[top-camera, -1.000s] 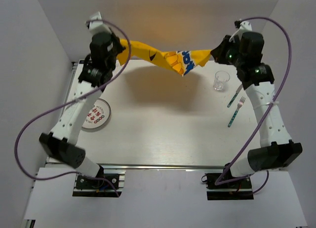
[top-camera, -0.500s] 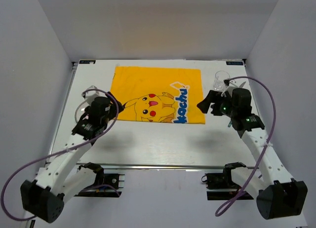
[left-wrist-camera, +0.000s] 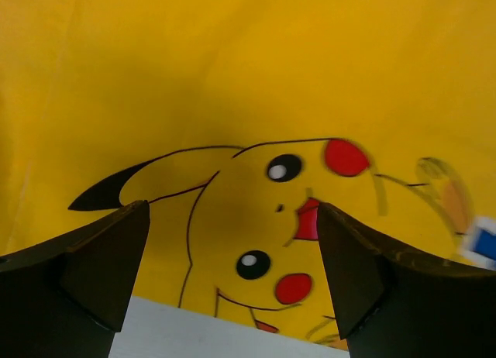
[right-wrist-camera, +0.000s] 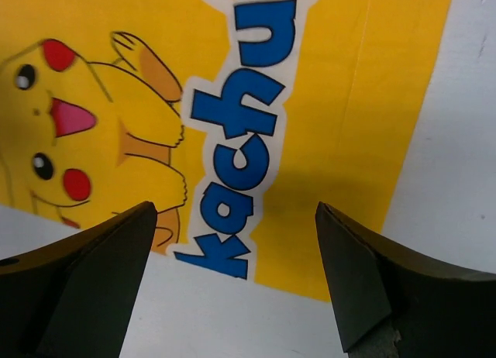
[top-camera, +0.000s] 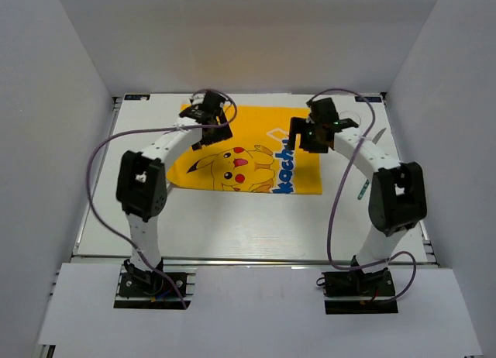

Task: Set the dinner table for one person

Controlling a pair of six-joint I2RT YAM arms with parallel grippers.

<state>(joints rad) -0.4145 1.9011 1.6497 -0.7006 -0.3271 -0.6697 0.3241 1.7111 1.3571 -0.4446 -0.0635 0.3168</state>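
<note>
The dinner table is a white top. A yellow Pikachu cloth lies spread flat on its far half. My left gripper hangs open above the cloth's left part. In the left wrist view the left gripper frames Pikachu's face, with the cloth's edge and bare table below. My right gripper hangs open over the cloth's right part. In the right wrist view the right gripper holds nothing and spans the blue lettering. Neither gripper touches the cloth.
A clear glass stands behind the right arm at the back right. A fork and a teal-handled utensil lie near the right edge. A metal rail runs along the near edge. White walls enclose three sides.
The cloth, held bunched in the air between both shut grippers a second ago, now lies flat on the table. Both grippers have let go and opened, and now hang over it.
</note>
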